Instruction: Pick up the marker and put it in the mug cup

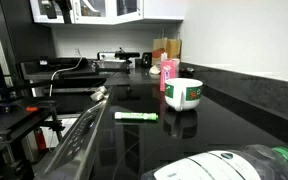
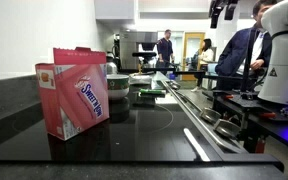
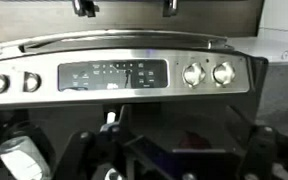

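Observation:
The marker (image 1: 136, 116) is a slim light-green stick lying flat on the black countertop, a little in front of the mug cup. It shows small in an exterior view (image 2: 149, 93). The mug cup (image 1: 184, 94) is squat and white with green print and stands upright. It is partly hidden behind the pink box in an exterior view (image 2: 118, 84). My gripper (image 3: 174, 150) appears as dark blurred fingers low in the wrist view. They are spread apart and empty, over the stove's front, far from marker and mug.
A pink container (image 1: 169, 71) stands just behind the mug. A large green-capped bottle (image 1: 246, 163) lies at the near counter edge. The stove's control panel (image 3: 134, 75) faces the wrist camera. The white arm (image 2: 284, 45) is at the right. People stand in the background.

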Robot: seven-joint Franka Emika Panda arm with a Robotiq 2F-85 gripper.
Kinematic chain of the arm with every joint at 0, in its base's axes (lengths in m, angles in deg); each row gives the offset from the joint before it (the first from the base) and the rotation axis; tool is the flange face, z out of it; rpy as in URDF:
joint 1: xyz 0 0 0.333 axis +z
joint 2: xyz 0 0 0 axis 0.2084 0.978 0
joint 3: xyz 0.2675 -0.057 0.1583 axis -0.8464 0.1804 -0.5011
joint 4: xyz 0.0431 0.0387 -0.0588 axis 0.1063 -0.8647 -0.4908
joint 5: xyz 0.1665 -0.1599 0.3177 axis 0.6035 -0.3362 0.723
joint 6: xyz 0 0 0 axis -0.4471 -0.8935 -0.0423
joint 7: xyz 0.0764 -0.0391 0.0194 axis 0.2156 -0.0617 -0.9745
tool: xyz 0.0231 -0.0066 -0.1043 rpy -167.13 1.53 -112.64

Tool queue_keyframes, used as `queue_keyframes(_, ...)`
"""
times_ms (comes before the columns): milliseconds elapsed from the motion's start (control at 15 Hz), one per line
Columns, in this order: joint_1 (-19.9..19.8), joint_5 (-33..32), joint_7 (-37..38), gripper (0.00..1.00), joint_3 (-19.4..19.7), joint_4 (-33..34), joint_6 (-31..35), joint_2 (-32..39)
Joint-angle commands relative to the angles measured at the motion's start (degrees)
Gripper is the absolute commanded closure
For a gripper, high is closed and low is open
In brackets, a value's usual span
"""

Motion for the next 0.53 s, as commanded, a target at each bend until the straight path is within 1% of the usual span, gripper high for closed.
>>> queue_keyframes(0, -0.22, 0.14, -0.15, 0.0, -0.18, -0.58, -0.27, 0.16)
queue_keyframes(467, -0.22, 0.13, -0.15, 0.0, -0.17, -1.23, -0.27, 0.75)
